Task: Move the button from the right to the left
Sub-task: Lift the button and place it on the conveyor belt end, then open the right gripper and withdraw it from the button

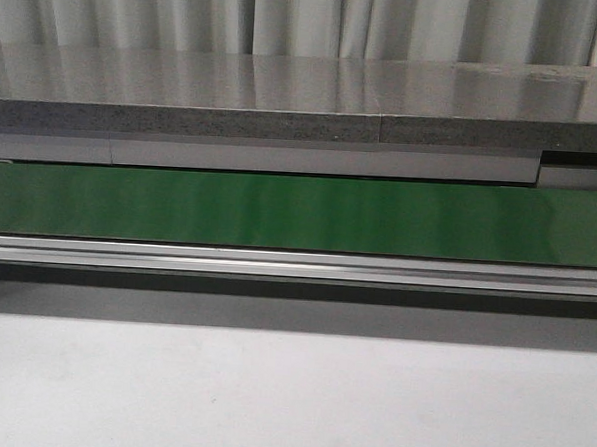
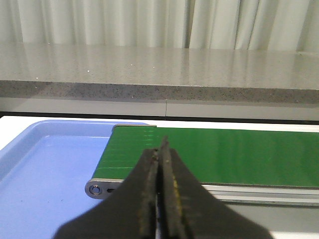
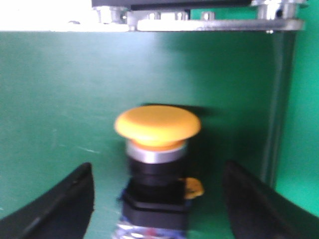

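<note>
The button (image 3: 157, 149) lies on the green belt (image 3: 60, 99) in the right wrist view, with a round yellow-orange head, a silver collar and a black boxy body. My right gripper (image 3: 157, 199) is open, one black finger on each side of the button's body, with a gap on both sides. My left gripper (image 2: 162, 164) is shut and empty, its tips held over the left end of the green belt (image 2: 239, 154). Neither gripper nor the button shows in the front view.
A blue tray (image 2: 45, 164) lies beside the belt's left end. The belt (image 1: 299, 212) runs across the front view with a metal rail (image 1: 296, 265) in front, a grey stone counter (image 1: 285, 93) behind and a white table (image 1: 289, 403) in front.
</note>
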`<state>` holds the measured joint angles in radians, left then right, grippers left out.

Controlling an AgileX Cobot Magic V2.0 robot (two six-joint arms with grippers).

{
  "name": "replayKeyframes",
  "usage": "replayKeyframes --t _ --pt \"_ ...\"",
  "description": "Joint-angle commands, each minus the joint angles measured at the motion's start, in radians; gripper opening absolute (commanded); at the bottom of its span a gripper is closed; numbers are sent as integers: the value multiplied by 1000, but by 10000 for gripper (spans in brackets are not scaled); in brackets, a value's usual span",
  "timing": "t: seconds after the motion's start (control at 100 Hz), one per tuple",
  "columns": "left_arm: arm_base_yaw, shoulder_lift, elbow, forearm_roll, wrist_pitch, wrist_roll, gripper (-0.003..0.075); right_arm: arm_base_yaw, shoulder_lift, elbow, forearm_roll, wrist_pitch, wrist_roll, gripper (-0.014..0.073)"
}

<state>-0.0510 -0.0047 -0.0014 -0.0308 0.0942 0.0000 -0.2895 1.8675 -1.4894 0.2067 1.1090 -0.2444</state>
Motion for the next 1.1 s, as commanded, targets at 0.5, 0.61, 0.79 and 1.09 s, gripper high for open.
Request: replayKeyframes --t 0.5,0.61,0.79,1.09 --pt "1 -33 45 0 -79 -9 -20 -1 -189 -27 2 81 0 60" --pt "1 -33 45 0 -79 -9 -20 -1 -237 -25 3 88 -5 -62" --pt "1 -33 45 0 -79 -9 -20 -1 -331 33 39 49 -15 -66" --pt "1 -33 45 0 -79 -9 -20 40 -557 239 86 -148 -15 -66"
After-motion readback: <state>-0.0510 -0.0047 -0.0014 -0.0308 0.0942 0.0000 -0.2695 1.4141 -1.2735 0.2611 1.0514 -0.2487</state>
